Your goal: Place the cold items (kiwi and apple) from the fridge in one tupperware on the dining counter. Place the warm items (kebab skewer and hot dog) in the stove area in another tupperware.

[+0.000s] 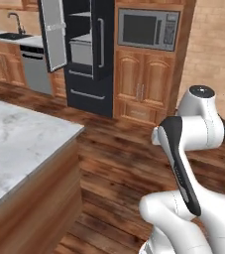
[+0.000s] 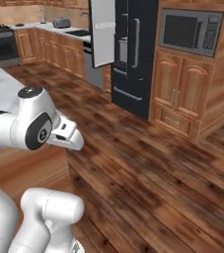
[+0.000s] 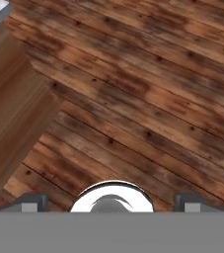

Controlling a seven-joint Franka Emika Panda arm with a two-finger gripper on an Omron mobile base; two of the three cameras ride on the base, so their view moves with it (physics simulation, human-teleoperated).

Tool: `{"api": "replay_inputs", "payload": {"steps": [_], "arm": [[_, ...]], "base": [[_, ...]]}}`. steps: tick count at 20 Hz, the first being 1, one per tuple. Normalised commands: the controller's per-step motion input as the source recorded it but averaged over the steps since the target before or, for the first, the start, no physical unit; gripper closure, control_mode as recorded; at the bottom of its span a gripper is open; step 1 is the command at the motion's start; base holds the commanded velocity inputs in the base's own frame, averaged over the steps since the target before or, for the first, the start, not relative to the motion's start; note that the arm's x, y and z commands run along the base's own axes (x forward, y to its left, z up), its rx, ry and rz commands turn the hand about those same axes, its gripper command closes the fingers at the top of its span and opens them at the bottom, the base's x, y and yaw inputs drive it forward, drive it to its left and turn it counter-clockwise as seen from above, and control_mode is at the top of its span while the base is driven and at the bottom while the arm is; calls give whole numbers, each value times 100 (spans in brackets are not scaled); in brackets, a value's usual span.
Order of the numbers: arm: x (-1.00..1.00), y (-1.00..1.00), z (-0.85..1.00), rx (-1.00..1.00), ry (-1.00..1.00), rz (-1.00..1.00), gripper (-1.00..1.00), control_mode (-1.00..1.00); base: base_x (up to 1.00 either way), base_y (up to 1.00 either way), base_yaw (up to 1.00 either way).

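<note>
From here I judge the step in hand to be the drive toward the fridge (image 1: 84,49), whose left door stands swung open across the wooden floor (image 1: 124,163), so the kiwi and apple can be fetched. To do it well I would keep the arm (image 1: 183,163) folded in close as it is now, steer wide of the corner of the marble dining counter (image 1: 15,149) on my near left, and stop square to the open compartment, far enough back that the arm can unfold without catching the door.

Working left to right across the far wall: the sink (image 1: 10,35) and the dishwasher (image 1: 37,69) sit far left, then the open fridge with its white shelves, then the microwave (image 1: 146,29) set above the wooden cabinets (image 1: 143,84).

In the hand view the gripper (image 3: 111,202) points down at bare floorboards with its two fingertips (image 3: 32,201) spread wide apart and nothing between them.

As for the cold items, I cannot make out a kiwi or an apple on the fridge shelves at this range; the interior is too small and pale to read. Going by the task, I judge they are in there, far ahead and to the left of the pincer, well apart from it, with open floor between.
</note>
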Motion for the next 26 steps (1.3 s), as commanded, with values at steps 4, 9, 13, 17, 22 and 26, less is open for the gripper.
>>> {"api": "replay_inputs", "payload": {"steps": [4, 9, 13, 17, 22, 26], "arm": [[0, 0, 0, 0, 0, 0, -100, 100], [0, 0, 0, 0, 0, 0, -100, 100], [0, 0, 0, 0, 0, 0, -100, 100], [0, 0, 0, 0, 0, 0, -100, 100], [0, 0, 0, 0, 0, 0, -100, 100], [0, 0, 0, 0, 0, 0, -100, 100]], "base": [[100, -71, 43], [100, -72, 42], [100, -72, 42], [100, -72, 43], [100, -70, 44], [100, -74, 36]]}}
